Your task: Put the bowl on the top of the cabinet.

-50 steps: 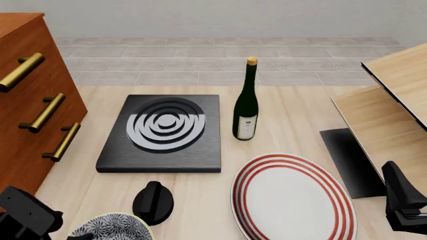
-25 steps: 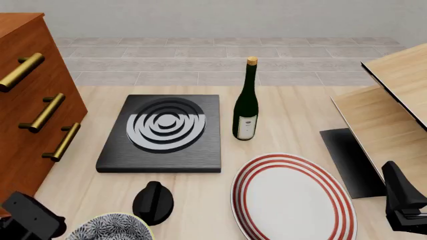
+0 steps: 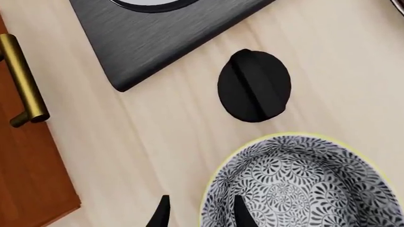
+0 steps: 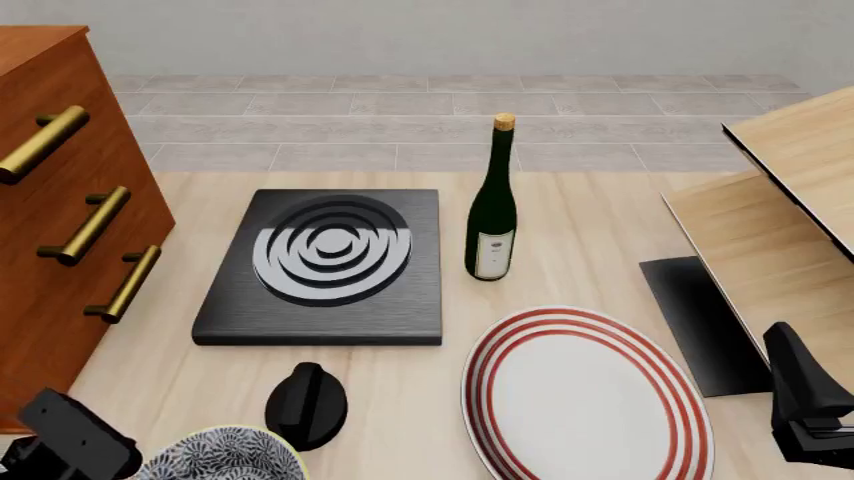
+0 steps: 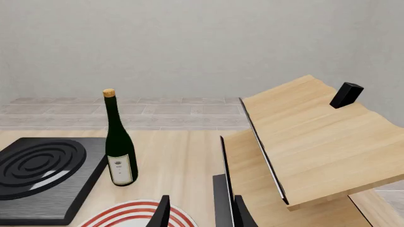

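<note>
Bowl (image 3: 303,184) sits on the table (image 4: 561,220) at its near edge, just beside a black knob (image 3: 254,85). Left gripper (image 3: 200,213) straddles its rim, fingers apart. Right gripper (image 5: 198,213) hangs apart, holding nothing. Cabinet (image 4: 54,210) stands left.

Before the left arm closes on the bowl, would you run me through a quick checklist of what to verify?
1. Left gripper open: ok.
2. Fingers straddle the bowl rim, one inside, one outside: ok.
3. Bowl upright on the table: ok.
4. Black knob apart from the bowl: ok.
5. Cabinet top free for the bowl: cannot tell, it is out of view.
6. Right gripper away from the bowl: ok.
</note>
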